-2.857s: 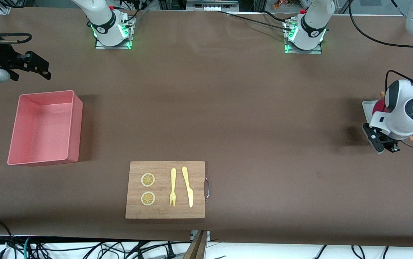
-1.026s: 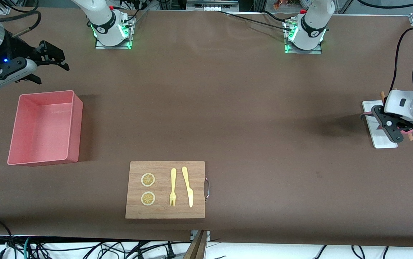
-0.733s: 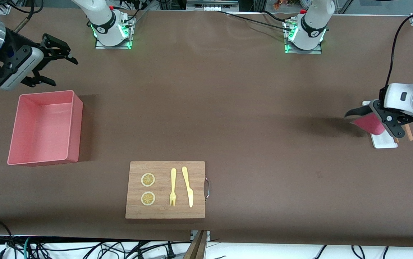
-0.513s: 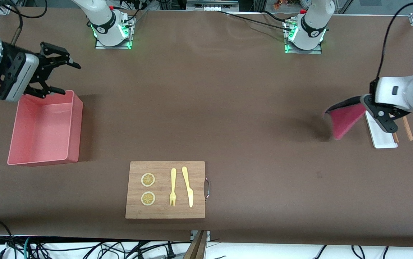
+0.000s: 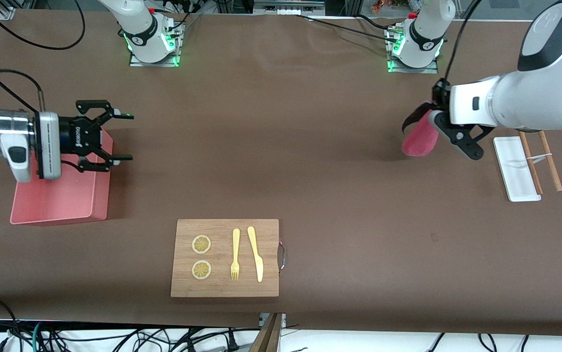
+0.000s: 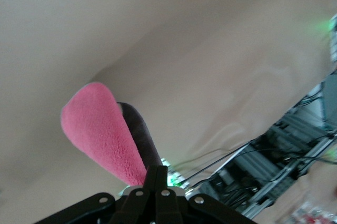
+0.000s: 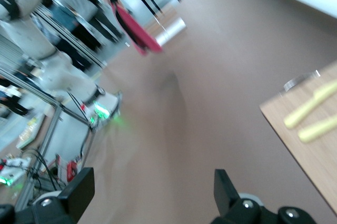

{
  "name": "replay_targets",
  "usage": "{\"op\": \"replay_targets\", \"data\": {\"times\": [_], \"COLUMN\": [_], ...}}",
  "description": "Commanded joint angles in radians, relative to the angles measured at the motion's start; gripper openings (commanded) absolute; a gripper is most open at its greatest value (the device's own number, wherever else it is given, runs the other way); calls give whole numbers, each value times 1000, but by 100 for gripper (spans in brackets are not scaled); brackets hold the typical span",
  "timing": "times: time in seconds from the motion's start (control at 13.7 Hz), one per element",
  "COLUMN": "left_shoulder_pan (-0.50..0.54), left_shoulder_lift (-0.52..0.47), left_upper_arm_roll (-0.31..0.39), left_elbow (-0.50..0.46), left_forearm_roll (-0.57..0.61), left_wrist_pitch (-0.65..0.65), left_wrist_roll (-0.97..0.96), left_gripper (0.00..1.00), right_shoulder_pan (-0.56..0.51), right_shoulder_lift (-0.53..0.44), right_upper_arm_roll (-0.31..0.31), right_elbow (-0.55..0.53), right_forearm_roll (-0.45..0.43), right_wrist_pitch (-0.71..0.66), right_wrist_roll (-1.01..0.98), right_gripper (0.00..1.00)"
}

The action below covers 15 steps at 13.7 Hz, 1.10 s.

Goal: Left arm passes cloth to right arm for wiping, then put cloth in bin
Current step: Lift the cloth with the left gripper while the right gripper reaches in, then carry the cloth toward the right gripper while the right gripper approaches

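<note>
cloth [image 5: 420,137]: fuzzy magenta, folded, dangling | left gripper [image 5: 438,119]: pinching it | right gripper [image 5: 114,137]: spread wide, empty

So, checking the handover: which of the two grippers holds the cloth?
The left gripper, white with flat black fingers, is shut on the cloth over bare table. The right gripper, a black claw, is open and empty over the bin.

A wooden cutting board [image 5: 224,288] is lying on the brown surface [image 5: 310,161], carrying two lemon slices [image 5: 201,244], a fork [image 5: 235,254] and a knife [image 5: 255,253].

Toward the left arm's end, a white tray [image 5: 515,168] is sitting beside two chopsticks [image 5: 545,156].
</note>
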Motion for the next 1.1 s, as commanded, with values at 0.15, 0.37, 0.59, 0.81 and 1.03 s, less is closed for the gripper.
{"op": "replay_targets", "data": {"times": [0.15,0.37,0.59,0.81,1.03], "left_shoulder_pan": [-96,-184,-269,-294,-323], "left_shoulder_lift": [37,51,68,85,108], "left_upper_arm_roll": [6,8,8,8,8], "left_elbow": [47,47,47,47,45], "left_forearm_roll": [-194,-301,-308,-395,-478], "left_wrist_pitch": [129,311,438,559,678], "left_wrist_roll": [-265,-431,-613,-736,-749], "left_gripper": [0,0,0,0,0], "right_shoulder_pan": [41,89,138,207,294], "right_shoulder_lift": [132,110,65,47,31], "right_upper_arm_roll": [13,15,36,38,39], "right_elbow": [1,-87,-227,-317,-403], "right_forearm_roll": [253,342,457,560,684], "right_wrist_pitch": [19,52,147,184,228], "right_wrist_roll": [-227,-352,-575,-675,-762], "right_gripper": [100,100,100,100,100]}}
